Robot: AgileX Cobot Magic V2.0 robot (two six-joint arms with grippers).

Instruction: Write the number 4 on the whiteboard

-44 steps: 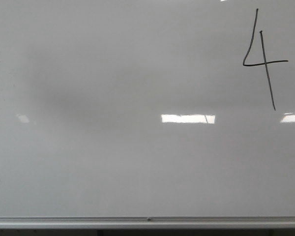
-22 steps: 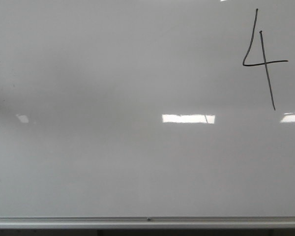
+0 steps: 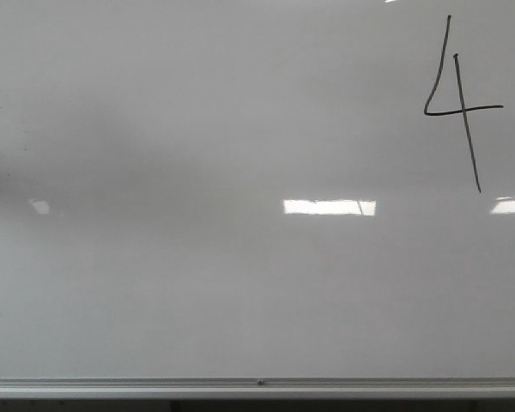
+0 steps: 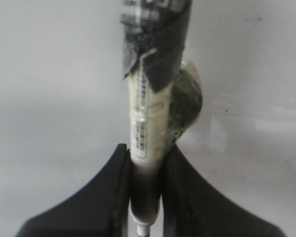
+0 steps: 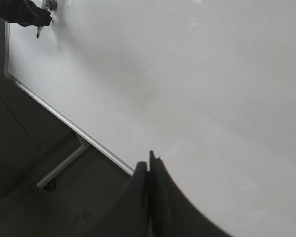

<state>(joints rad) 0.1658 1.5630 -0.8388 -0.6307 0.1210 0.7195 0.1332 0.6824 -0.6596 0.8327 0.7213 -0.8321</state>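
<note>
Whiteboard bears one number 4; left tool clamps one marker.

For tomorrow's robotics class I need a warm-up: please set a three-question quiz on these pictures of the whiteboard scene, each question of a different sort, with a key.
1. True or false: the thin black hand-drawn number 4 stands near the top right of the large glossy pale whiteboard in the front view.
2. Multiple choice: the left gripper is A) open and empty, B) shut on the white marker pen wrapped in dark tape, C) shut on an eraser.
3. Fill in: the right gripper has its jaws ____ with nothing between them.

Key: 1 true; 2 B; 3 shut.
</note>
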